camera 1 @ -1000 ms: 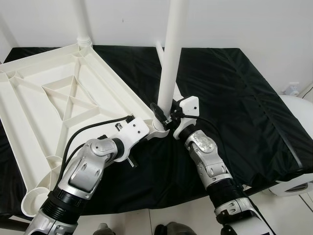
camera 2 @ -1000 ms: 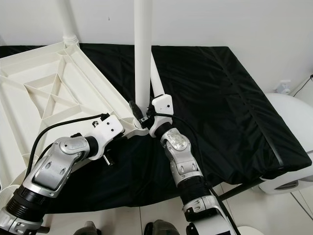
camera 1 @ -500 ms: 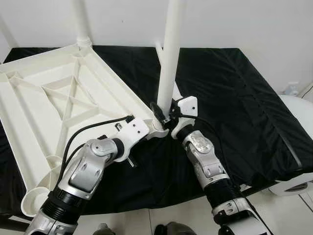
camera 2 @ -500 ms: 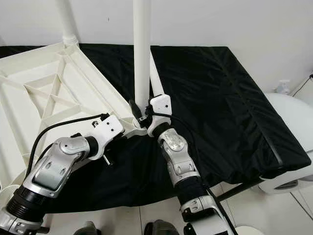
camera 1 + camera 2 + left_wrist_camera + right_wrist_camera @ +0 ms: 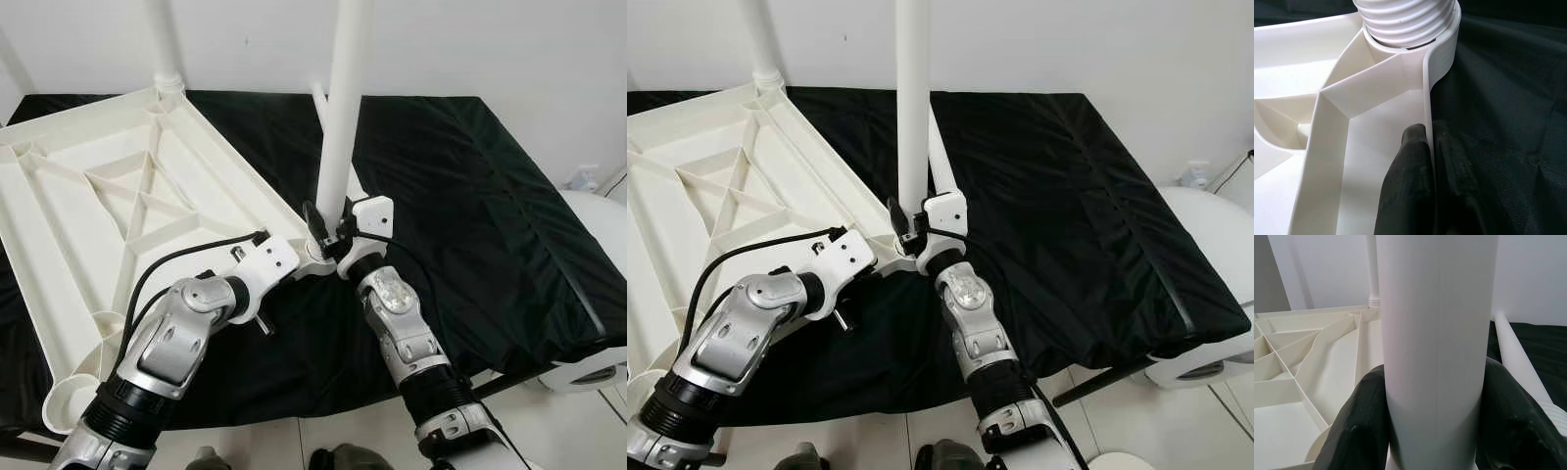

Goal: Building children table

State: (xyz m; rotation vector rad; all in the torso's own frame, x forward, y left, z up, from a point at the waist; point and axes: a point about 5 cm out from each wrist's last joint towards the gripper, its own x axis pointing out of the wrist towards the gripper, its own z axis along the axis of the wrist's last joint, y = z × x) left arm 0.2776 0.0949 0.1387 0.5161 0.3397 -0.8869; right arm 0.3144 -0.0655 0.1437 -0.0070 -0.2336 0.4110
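The upright table leg (image 5: pixel 1436 347) stands between the right gripper (image 5: pixel 328 233) jaws, clamped; the left gripper (image 5: pixel 1429 171) pinches the tabletop (image 5: pixel 127 186) rim

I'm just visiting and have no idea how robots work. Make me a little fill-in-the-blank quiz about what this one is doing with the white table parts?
1. The right gripper is closed around a table leg that stands ____.
2. The left gripper pinches the ____ of the upside-down tabletop.
3. The cloth under the parts is ____ in colour.
4. A spare leg ____ on the cloth behind the upright one.

Missing words: upright; rim; black; lies
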